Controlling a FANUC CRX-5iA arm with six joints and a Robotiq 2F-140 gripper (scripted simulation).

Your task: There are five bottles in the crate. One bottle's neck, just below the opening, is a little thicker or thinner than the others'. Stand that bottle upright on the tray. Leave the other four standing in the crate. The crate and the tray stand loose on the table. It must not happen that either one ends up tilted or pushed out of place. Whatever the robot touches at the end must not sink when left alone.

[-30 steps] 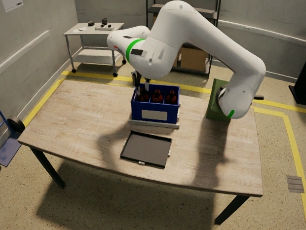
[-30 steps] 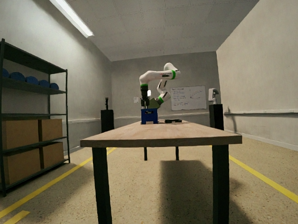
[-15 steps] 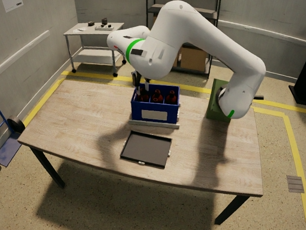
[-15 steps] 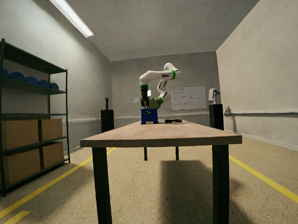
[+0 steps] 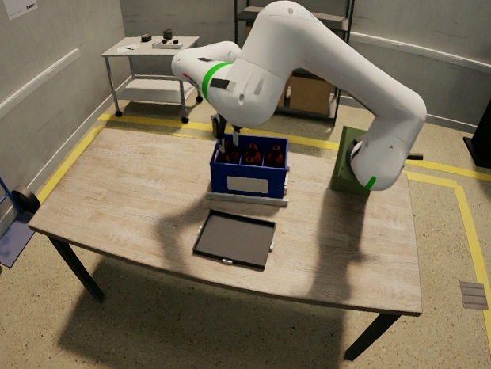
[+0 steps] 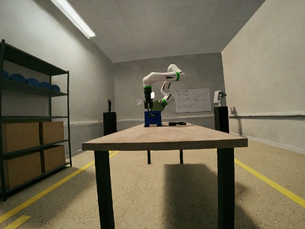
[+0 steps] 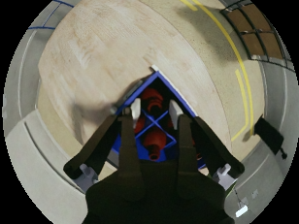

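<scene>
Over the far left corner of the blue crate (image 5: 248,178), the gripper (image 5: 229,147) points straight down, its fingers partly open and dipped among the bottle necks. Whether the pads (image 7: 136,112) actually press a neck cannot be made out; the wrist view shows them flanking a red-brown bottle (image 7: 153,144) with another bottle top (image 7: 150,98) beyond.

Red-brown bottles (image 5: 252,154) stand upright in the crate's cells, all inside its walls; which one has the odd neck cannot be told. Just in front of the crate lies a pale strip (image 5: 246,199), and nearer the camera the dark tray (image 5: 234,238) sits flat on the wooden table (image 5: 119,190), holding nothing. A green block (image 5: 344,166) stands at the arm's foot.
</scene>
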